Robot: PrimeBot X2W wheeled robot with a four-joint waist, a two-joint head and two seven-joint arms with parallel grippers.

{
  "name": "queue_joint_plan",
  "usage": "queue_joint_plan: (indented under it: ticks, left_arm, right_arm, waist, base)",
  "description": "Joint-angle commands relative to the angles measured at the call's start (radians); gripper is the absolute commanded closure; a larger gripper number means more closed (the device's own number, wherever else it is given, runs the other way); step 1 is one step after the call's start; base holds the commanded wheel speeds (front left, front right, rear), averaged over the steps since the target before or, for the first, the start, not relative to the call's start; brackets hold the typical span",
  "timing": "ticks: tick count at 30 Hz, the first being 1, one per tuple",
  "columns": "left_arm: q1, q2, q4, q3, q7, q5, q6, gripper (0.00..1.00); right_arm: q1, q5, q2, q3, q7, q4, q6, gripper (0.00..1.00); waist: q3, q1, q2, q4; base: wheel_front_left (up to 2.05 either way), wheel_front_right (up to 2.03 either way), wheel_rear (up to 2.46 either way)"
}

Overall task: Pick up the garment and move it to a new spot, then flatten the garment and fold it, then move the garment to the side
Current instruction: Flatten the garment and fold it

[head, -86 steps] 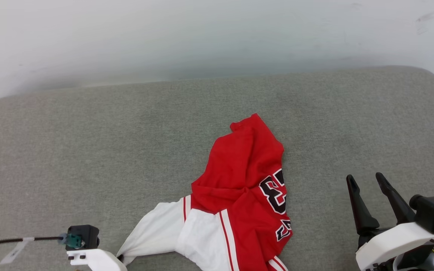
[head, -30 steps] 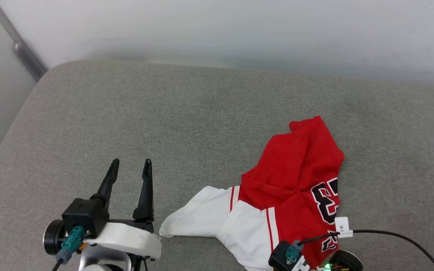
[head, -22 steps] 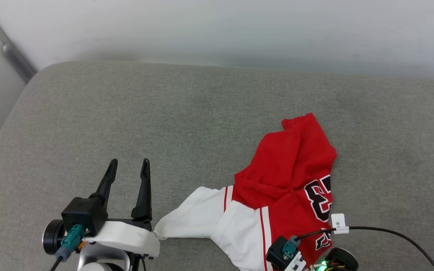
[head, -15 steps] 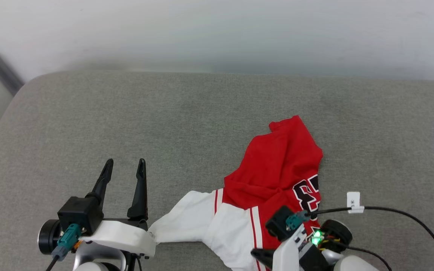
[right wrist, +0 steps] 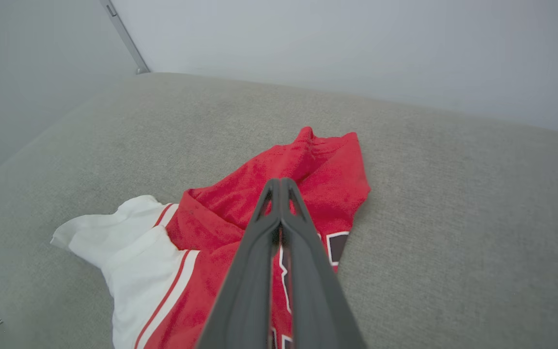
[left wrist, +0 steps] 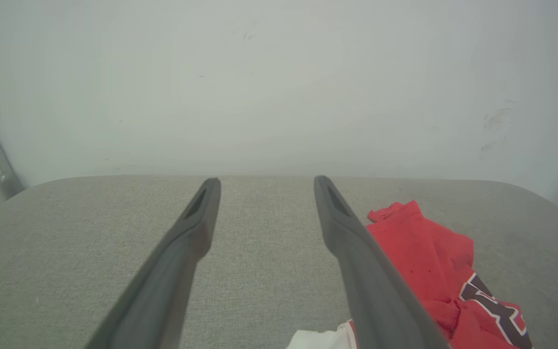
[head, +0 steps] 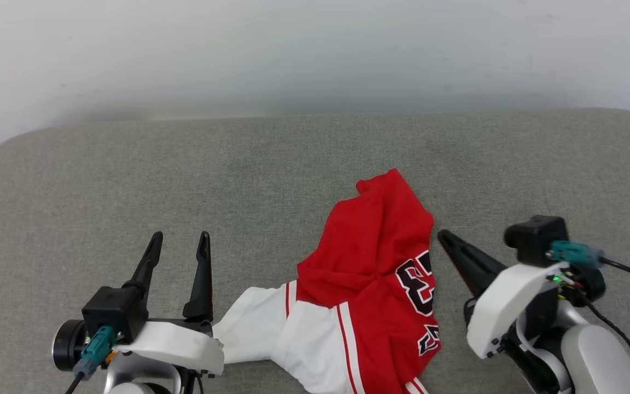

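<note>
Head view, cushion (head: 129, 180): grey-green woven upholstery, flat top, rounded corners, with a pale smooth wall (head: 293, 54) beyond the garment.
garment (head: 369, 273): soft red jersey knit, crumpled into loose folds and lying on the cushion. The red body narrows to a point at its far end, two white sleeves with thin red stripes spread at its near left, and black white-edged numerals run along its right edge.
left gripper (head: 180, 236): two long, dark, tapered fingers spread wide with nothing between them. It sits left of the garment, apart from the red body, and its white wrist shell (head: 173, 345) is just beside a sleeve tip.
right gripper (head: 443, 235): fingers clenched together with no cloth between them. The tip is just beside the garment's right edge, near the numerals; contact cannot be told.
right wrist view: the joined fingers of the right gripper (right wrist: 279, 182) point across the garment (right wrist: 327, 160) toward its far point.
left wrist view: the garment (left wrist: 424, 252) shows past one finger of the left gripper (left wrist: 267, 180).
</note>
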Motion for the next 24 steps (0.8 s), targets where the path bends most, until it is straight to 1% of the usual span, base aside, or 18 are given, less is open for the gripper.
queue_joint_plan:
  ticks: [1,5,6,11,12,13,14,20,24]
  left_arm:
    - [0.007,0.005,0.003,-0.002,0.000,-0.004,-0.001,0.00]
    - [0.013,0.008,0.010,-0.002,0.000,-0.006,-0.001,0.00]
    - [0.015,0.008,0.012,-0.002,0.000,-0.008,0.000,0.00]
    - [0.025,0.013,0.016,0.004,0.001,-0.013,0.006,0.00]
    - [0.031,0.014,0.016,0.005,0.001,-0.013,0.007,0.00]
    - [0.037,0.015,0.016,0.004,0.003,-0.015,0.008,0.00]
    - [0.040,0.016,0.015,0.004,0.003,-0.016,0.009,0.00]
    - [0.034,0.018,0.012,-0.005,0.010,-0.017,0.010,0.00]
    - [0.029,0.016,0.014,-0.006,0.006,-0.020,0.011,0.00]
  right_arm:
    - [0.027,-0.028,0.020,-0.049,-0.041,-0.002,-0.001,1.00]
    - [0.090,-0.101,0.061,-0.174,-0.151,0.007,-0.001,1.00]
    - [0.103,-0.114,0.068,-0.191,-0.172,0.007,-0.001,1.00]
    - [0.143,-0.140,0.083,-0.228,-0.198,0.016,-0.001,1.00]
    - [0.150,-0.143,0.084,-0.230,-0.194,0.019,-0.001,0.80]
    - [0.156,-0.143,0.087,-0.230,-0.194,0.018,-0.001,0.14]
    - [0.162,-0.141,0.088,-0.231,-0.186,0.019,-0.001,0.00]
    - [0.167,-0.130,0.080,-0.230,-0.138,0.016,-0.001,0.00]
    - [0.150,-0.099,0.063,-0.195,-0.077,0.001,-0.001,0.00]
  waist:
    - [-0.001,0.0000,0.0000,-0.001]
    - [-0.009,0.0000,0.0000,-0.004]
    - [-0.012,0.0000,0.0000,-0.005]
    - [-0.022,0.0000,0.0000,-0.014]
    - [-0.025,0.0000,0.0000,-0.017]
    - [-0.028,0.0000,0.0000,-0.019]
    - [-0.029,0.0000,0.0000,-0.020]
    - [-0.035,0.0000,0.0000,-0.019]
    - [-0.033,0.0000,0.0000,-0.014]
  base:
    - [0.00,0.00,0.00]
    - [0.00,0.00,0.00]
    - [0.00,0.00,0.00]
    - [0.00,0.00,0.00]
    - [0.00,0.00,0.00]
    - [0.00,0.00,0.00]
    - [0.00,0.00,0.00]
    - [0.00,0.00,0.00]
    - [0.00,0.00,0.00]
